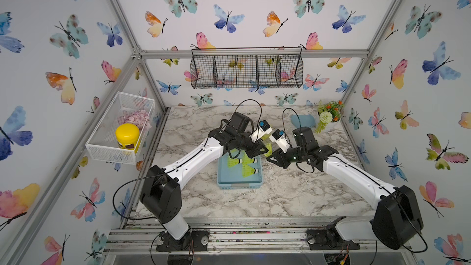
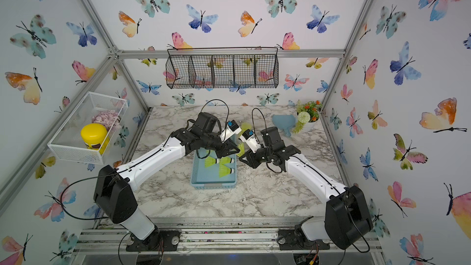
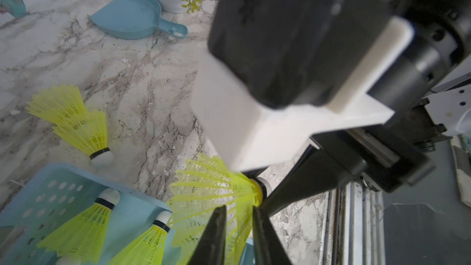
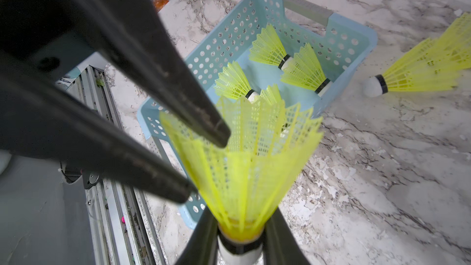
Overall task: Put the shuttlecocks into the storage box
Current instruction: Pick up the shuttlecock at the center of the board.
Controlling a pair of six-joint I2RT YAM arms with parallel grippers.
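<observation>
While right end effector (image 4: 240,235) clamps the shuttlecock (image 4: 244,174) at its cork, left end effector (image 3: 238,210) pinching its skirt

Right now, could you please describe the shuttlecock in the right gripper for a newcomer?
Find the blue storage box on the marble table; beside its far right corner the left gripper and right gripper meet. The held shuttlecock sits between them, white tip pinched by the right, skirt at the left; the other shuttlecocks lie in the box or on the marble.
</observation>
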